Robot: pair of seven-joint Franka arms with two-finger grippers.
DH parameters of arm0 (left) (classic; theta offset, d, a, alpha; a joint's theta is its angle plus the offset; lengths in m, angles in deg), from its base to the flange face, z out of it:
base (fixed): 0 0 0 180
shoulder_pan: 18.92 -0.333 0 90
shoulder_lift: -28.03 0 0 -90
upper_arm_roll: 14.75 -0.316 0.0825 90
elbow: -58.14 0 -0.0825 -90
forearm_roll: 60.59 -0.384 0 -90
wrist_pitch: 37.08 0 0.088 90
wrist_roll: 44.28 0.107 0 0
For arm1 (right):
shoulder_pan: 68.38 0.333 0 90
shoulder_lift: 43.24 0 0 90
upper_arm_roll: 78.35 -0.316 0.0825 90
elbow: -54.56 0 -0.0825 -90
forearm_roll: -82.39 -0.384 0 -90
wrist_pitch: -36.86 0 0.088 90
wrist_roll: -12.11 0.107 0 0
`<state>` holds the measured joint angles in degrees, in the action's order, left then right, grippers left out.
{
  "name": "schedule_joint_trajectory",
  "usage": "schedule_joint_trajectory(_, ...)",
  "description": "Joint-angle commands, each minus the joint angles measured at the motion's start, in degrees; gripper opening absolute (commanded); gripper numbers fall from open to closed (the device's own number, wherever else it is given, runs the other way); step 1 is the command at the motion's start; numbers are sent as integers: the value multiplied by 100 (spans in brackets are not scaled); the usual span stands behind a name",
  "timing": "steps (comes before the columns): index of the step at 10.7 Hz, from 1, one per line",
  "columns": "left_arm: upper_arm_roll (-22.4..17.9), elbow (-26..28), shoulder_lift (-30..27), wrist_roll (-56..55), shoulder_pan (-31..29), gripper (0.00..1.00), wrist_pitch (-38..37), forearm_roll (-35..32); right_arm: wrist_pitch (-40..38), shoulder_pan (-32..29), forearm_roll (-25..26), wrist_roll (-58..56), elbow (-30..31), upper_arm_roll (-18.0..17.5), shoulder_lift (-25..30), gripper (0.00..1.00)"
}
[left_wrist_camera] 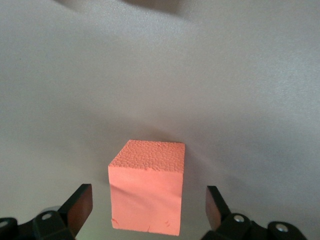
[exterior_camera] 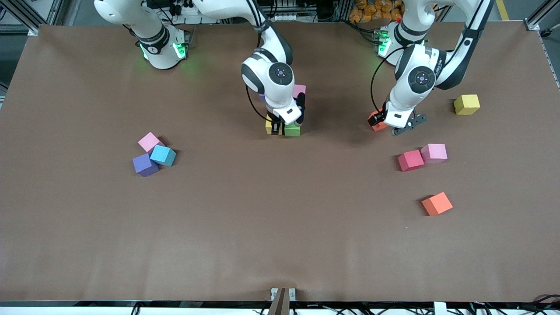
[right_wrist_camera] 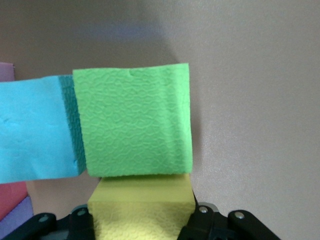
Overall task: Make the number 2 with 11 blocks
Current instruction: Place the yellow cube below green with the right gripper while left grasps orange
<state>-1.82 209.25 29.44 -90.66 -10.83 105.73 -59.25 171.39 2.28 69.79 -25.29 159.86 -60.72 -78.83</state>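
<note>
My right gripper (exterior_camera: pixel 276 127) is shut on a yellow block (exterior_camera: pixel 268 127) and holds it low, against the side of a green block (exterior_camera: pixel 292 130). In the right wrist view the yellow block (right_wrist_camera: pixel 142 207) sits between my fingers, touching the green block (right_wrist_camera: pixel 135 122), with a blue block (right_wrist_camera: pixel 35 130) beside the green one. A pink block (exterior_camera: pixel 299 90) and a purple one (exterior_camera: pixel 262 97) peek out from under the right arm. My left gripper (exterior_camera: pixel 379 119) is open, its fingers (left_wrist_camera: pixel 80 207) on either side of a red-orange block (left_wrist_camera: pixel 146 192) with gaps on both sides.
Toward the left arm's end lie a yellow block (exterior_camera: pixel 466 104), a red block (exterior_camera: pixel 410 160) touching a pink one (exterior_camera: pixel 434 153), and an orange block (exterior_camera: pixel 437 203). Toward the right arm's end a pink (exterior_camera: pixel 149 141), a blue (exterior_camera: pixel 162 155) and a purple block (exterior_camera: pixel 145 164) cluster together.
</note>
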Motion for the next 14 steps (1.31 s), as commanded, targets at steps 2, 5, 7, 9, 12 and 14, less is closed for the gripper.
schedule_joint_trajectory(2, 43, 182, 131, 6, -44, 100, 403, 122, -49, 124, 20, 276, -229, 74, -203, 10)
schedule_joint_trajectory(5, 43, 191, 325, -2, -44, 100, 510, 122, -49, 133, 29, 355, -299, 74, -273, 10)
schedule_joint_trajectory(7, 43, 173, 430, -2, -44, 90, 528, 122, -49, 142, 46, 399, -300, 65, -291, 10)
schedule_joint_trajectory(9, 43, 147, 439, 6, -35, 68, 545, 122, -14, 142, 64, 435, -308, 74, -326, 13)
schedule_joint_trajectory(12, 78, 94, 404, 24, -35, 67, 545, 122, 21, 124, 143, 399, -308, 74, -326, 100)
schedule_joint_trajectory(14, 113, 24, 378, 77, -27, 50, 545, 113, 21, 107, 143, 373, -300, 74, -309, 100)
